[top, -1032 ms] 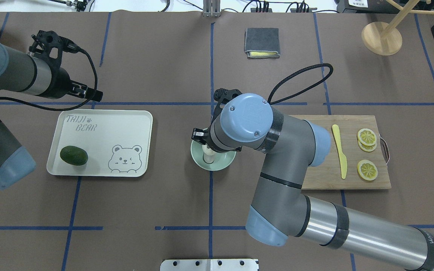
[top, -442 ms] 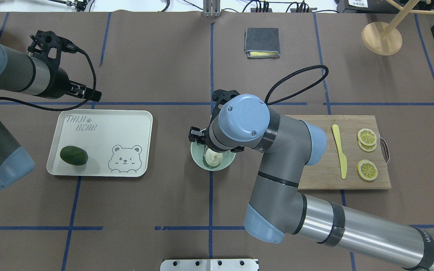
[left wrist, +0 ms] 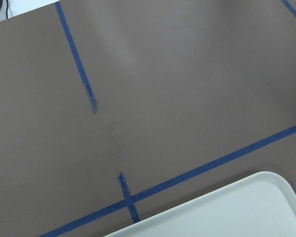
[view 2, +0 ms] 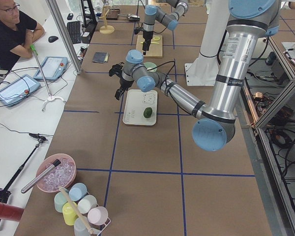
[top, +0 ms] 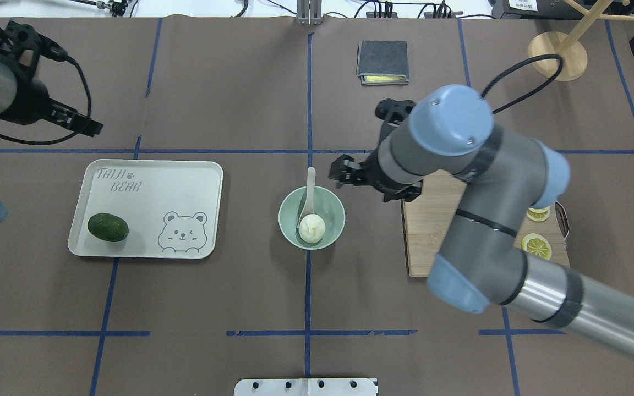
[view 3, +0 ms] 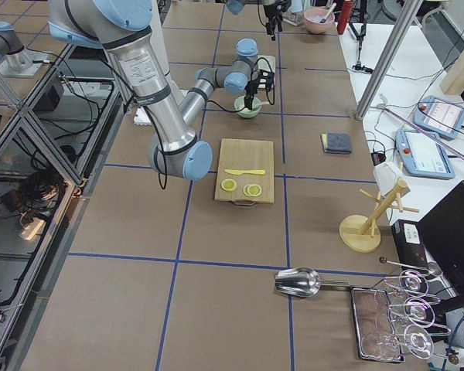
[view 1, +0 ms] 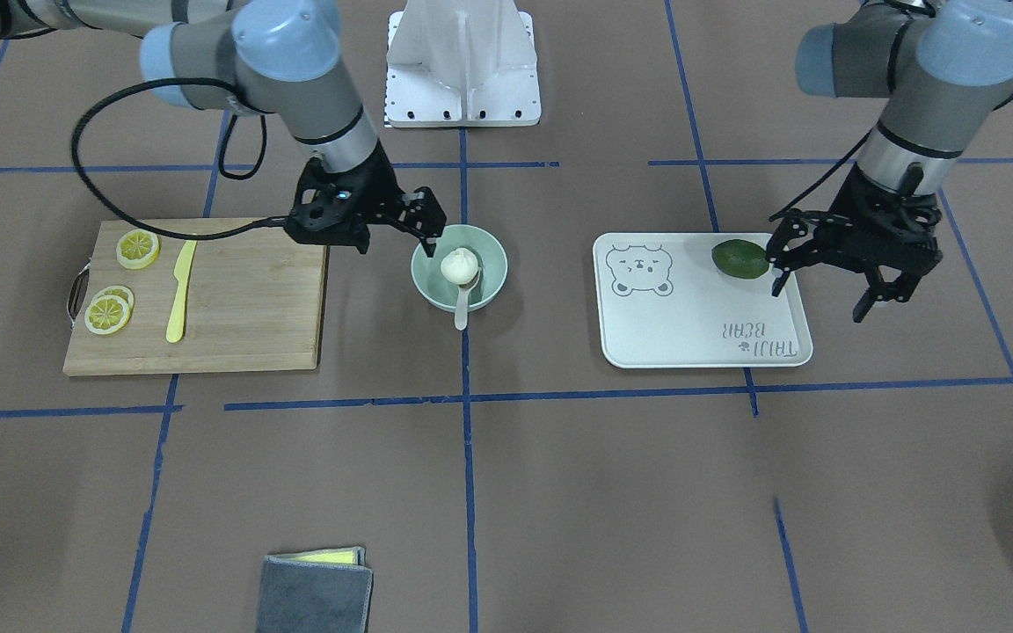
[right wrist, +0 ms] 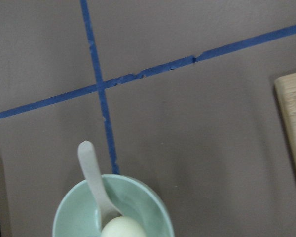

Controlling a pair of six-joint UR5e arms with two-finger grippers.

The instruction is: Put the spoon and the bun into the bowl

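Note:
The pale mint-green bowl [top: 339,212] stands at the table's middle. The white pleated bun [top: 312,227] lies inside it. The whitish spoon [top: 309,190] has its scoop in the bowl under the bun, and its handle leans out over the far rim. The right wrist view shows the bowl [right wrist: 155,210], spoon [right wrist: 91,170] and bun [right wrist: 121,229] at its bottom left. My right gripper [view 1: 399,242] is open and empty, raised beside the bowl towards the cutting board. My left gripper [view 1: 819,294] is open and empty, above the far left corner of the tray.
A white bear tray [top: 185,176] with a green avocado [top: 108,227] lies left of the bowl. A wooden cutting board [view 1: 243,316] with a yellow knife [view 1: 179,290] and lemon slices [view 1: 107,314] lies right of it. A grey cloth [top: 382,61] and a wooden stand [top: 557,55] are farther back.
My right gripper has left the bun in the bowl and moved up and right, away from the bowl. My left arm has drawn back to the left.

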